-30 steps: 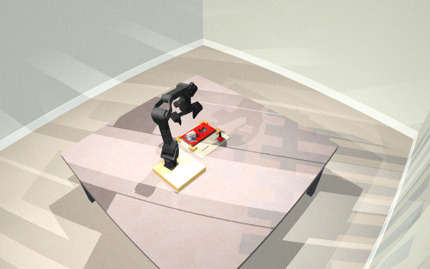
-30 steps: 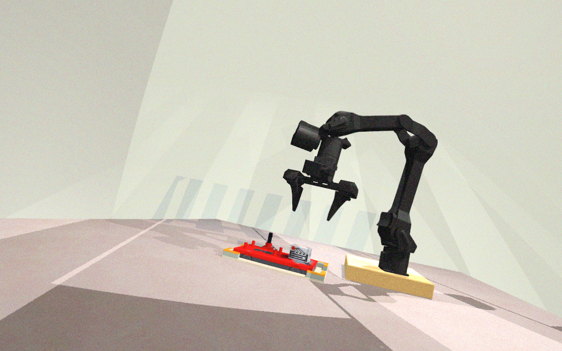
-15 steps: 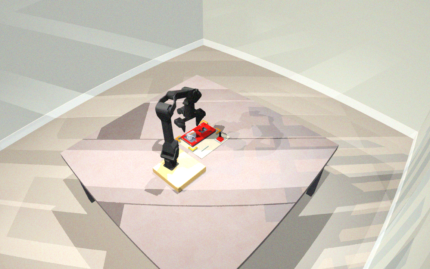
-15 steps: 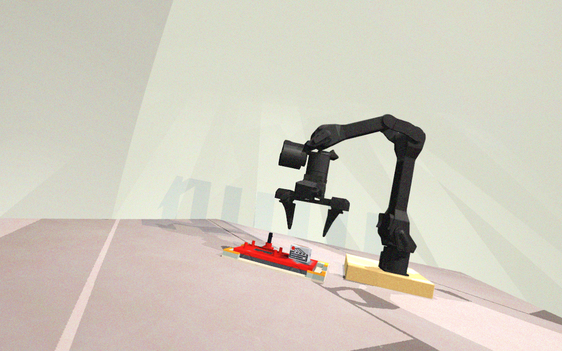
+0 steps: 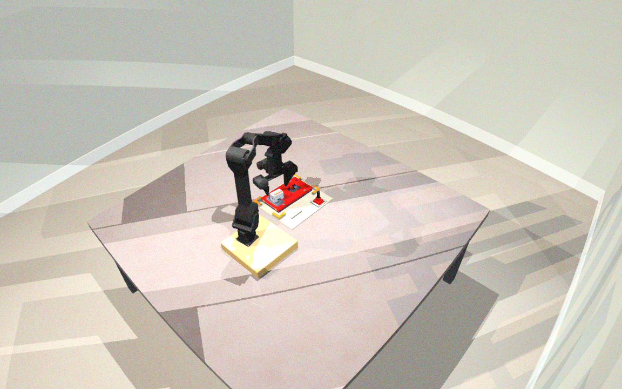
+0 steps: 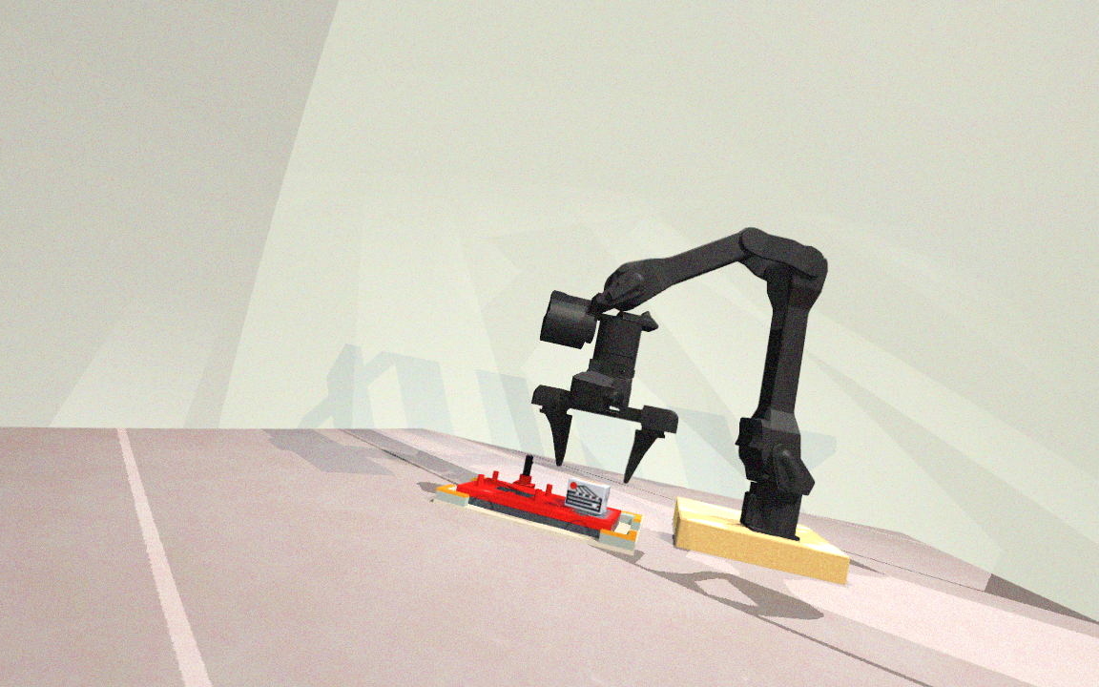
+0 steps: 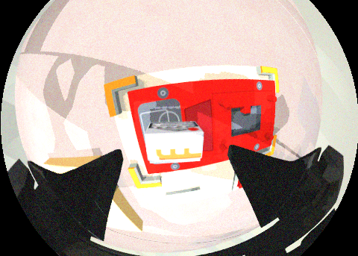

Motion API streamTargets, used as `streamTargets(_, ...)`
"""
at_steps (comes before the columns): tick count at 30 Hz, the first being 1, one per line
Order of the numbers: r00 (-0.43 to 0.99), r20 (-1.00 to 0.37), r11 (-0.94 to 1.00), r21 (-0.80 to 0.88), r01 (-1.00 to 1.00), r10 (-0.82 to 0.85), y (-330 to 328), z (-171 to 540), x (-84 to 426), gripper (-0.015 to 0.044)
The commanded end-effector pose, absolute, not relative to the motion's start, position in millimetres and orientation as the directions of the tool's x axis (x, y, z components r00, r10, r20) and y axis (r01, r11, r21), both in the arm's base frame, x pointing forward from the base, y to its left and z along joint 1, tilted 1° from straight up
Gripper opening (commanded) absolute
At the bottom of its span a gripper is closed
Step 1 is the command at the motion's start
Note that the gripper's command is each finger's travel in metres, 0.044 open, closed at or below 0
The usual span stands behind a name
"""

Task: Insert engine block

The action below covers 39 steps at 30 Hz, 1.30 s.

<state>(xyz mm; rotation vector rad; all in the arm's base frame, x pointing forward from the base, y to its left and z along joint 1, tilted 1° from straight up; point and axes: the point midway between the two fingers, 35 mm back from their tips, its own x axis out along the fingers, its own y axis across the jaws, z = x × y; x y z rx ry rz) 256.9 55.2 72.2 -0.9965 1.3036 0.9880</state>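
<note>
The white and grey engine block (image 5: pixel 276 195) (image 6: pixel 587 497) (image 7: pixel 174 142) stands upright at the near end of the red car body (image 5: pixel 290 195) (image 6: pixel 536 502) (image 7: pixel 201 89), orange marks on one side. It rises above the red surface and covers part of a grey recess (image 7: pixel 154 108); how deep it sits and where its slot and the rib lie cannot be told. A dark notched opening (image 7: pixel 246 121) shows at the body's other end. My gripper (image 5: pixel 276 189) (image 6: pixel 592 472) (image 7: pixel 176 154) is wide open and empty, pointing down above the block, fingertips clear of it.
Orange and yellow corner brackets (image 5: pixel 278 214) (image 7: pixel 110 89) surround the body on a pale board (image 5: pixel 303 215). A black peg on a red base (image 5: pixel 318 200) stands beside the body. The arm's wooden base (image 5: pixel 267 244) (image 6: pixel 758 555) is near the block's end.
</note>
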Motion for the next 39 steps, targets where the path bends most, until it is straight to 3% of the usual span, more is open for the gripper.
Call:
streamTargets(1, 0.015, -1.000, 0.281, -0.013, -0.960, 0.004, 54, 64, 257, 0.0440)
streamTargets(18, 0.015, -1.000, 0.281, -0.013, -0.960, 0.004, 55, 39, 257, 0.0440)
streamTargets(25, 0.015, -1.000, 0.281, -0.013, -0.960, 0.004, 55, 39, 257, 0.0256)
streamTargets(32, 0.015, -1.000, 0.281, -0.013, -0.960, 0.004, 55, 39, 257, 0.0210)
streamTargets(39, 0.023, -1.000, 0.319, -0.025, -0.947, -0.010, 53, 47, 260, 0.0026)
